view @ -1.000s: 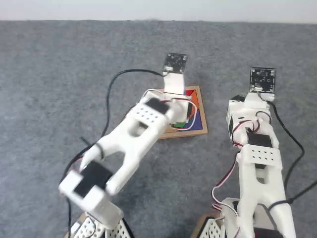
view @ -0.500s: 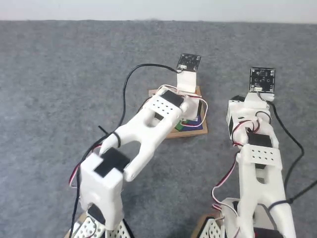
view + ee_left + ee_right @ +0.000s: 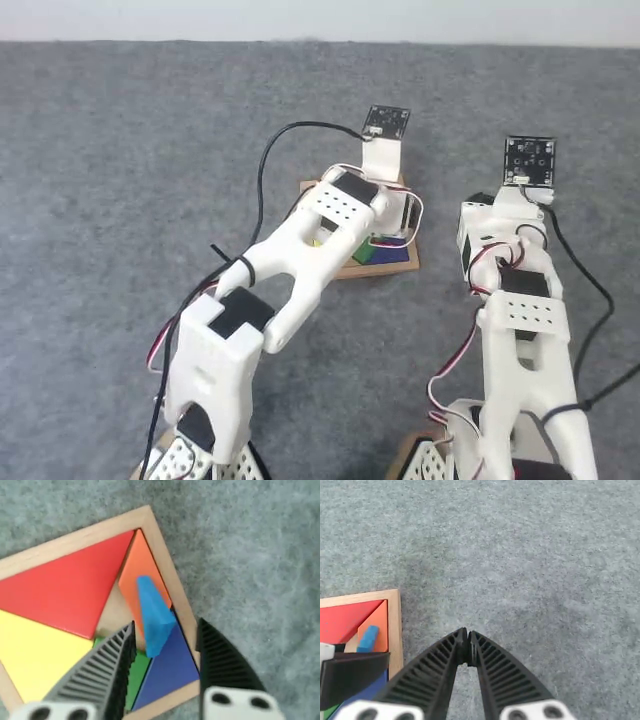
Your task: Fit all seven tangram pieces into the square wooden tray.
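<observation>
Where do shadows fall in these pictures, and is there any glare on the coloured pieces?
High view: the light is even, with no hard shadows on the carpet. Left wrist view: no glare on the red piece or the yellow piece; both look matte. Right wrist view: a soft, faintly darker patch lies on the carpet beyond the corner of the tray.

Type of place: robotics test bench, lab or hobby workshop; which of the two cannot be told.
Work surface: grey felt-like mat (image 3: 100, 200) spread over the table.
Equipment: left arm (image 3: 300, 255) and right arm (image 3: 520, 330), white plastic shells, mounted side by side.
Wiring: black cable (image 3: 262, 170) and red-and-white leads (image 3: 437, 385) run exposed.
Sensors: bare camera board (image 3: 385, 122) on the left wrist, second board (image 3: 529, 155) on the right.
Test item: wooden tray (image 3: 75, 542) holding coloured pieces.
Background: plain pale strip (image 3: 300, 20) beyond the mat.
</observation>
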### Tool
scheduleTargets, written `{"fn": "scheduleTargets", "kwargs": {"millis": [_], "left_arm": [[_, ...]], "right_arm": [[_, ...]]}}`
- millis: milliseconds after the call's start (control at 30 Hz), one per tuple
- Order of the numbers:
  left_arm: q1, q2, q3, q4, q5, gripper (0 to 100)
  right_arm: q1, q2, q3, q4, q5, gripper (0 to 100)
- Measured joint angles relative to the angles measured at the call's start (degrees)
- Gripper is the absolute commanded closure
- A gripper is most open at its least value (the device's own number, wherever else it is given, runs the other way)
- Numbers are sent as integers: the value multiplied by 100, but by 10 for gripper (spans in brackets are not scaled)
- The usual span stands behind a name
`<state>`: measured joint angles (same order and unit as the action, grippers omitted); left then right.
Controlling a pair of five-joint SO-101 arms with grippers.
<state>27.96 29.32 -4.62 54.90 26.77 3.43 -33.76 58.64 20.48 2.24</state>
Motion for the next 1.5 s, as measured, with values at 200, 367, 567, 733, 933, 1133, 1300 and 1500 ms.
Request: {"fn": "scheduleTargets", "kwargs": {"millis": [200, 367, 567, 733, 933, 1133, 1300, 1500], "left_arm": [[-26, 0, 0, 193, 0, 786], [-273, 0, 0, 281, 0, 786], [-695, -158, 0, 589, -352, 788], [-1275, -1055, 18, 923, -800, 884], [-1987, -2198, 1248, 290, -1389, 987], [-2418, -2831, 3165, -1099, -2479, 987], [-2664, -3771, 4791, -2189, -3376, 987], [-2690, -4730, 5916, -2505, -3982, 987]], "right_arm": [[0, 0, 0, 0, 0, 991], [0, 0, 0, 0, 0, 991], [-202, 0, 123, -44, 308, 991], [-325, 0, 123, -44, 378, 991], [-475, 1187, -624, 281, 396, 966], [-782, 2901, -2295, 1697, 396, 755], [-844, 3473, -3209, 2602, 396, 745], [-1002, 3596, -3965, 3393, 70, 745]]}}
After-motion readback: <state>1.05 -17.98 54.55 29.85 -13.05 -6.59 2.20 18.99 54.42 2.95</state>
